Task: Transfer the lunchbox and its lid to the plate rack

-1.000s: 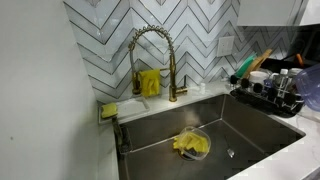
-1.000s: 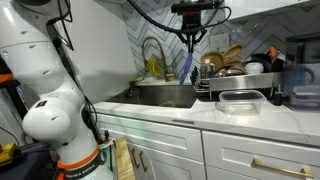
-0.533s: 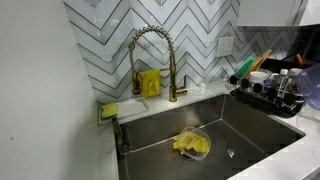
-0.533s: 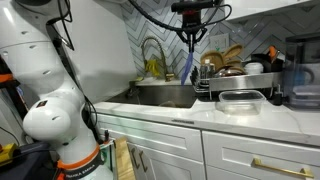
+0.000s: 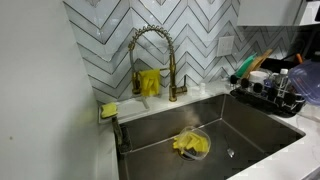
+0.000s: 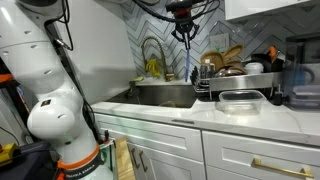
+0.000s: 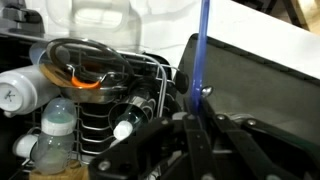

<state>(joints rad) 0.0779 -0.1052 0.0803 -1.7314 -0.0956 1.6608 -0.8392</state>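
The gripper [image 7: 200, 118] is pinching the thin blue lid [image 7: 203, 45] by its edge, up high beside the plate rack [image 6: 236, 74]. The lunchbox [image 6: 240, 98] sits near the counter's [image 6: 262, 120] front edge, just beside the rack.

From my station, the tall spring-coil brass faucet [image 5: 152, 60] reads as brushed golden metal with a warm gleam. The white chevron wall tiles [image 5: 95, 40] are glossy ceramic. The deep stainless-steel sink basin [image 5: 255, 122] has a satin finish, and the crumpled yellow cloth [image 5: 190, 145] in it looks soft and matt. The white stone-like surface [image 6: 235, 120] is smooth with a low sheen. On it, the wide, shallow translucent plastic lunchbox [image 6: 240, 98] looks smooth. The silver wire plate rack [image 7: 100, 125] is stainless steel, shiny. The thin blue translucent plastic piece [image 7: 203, 50] is glossy. My end effector [image 7: 197, 135] looks dark and matt. The robot arm's white shell [image 6: 50, 110] is shiny moulded plastic.
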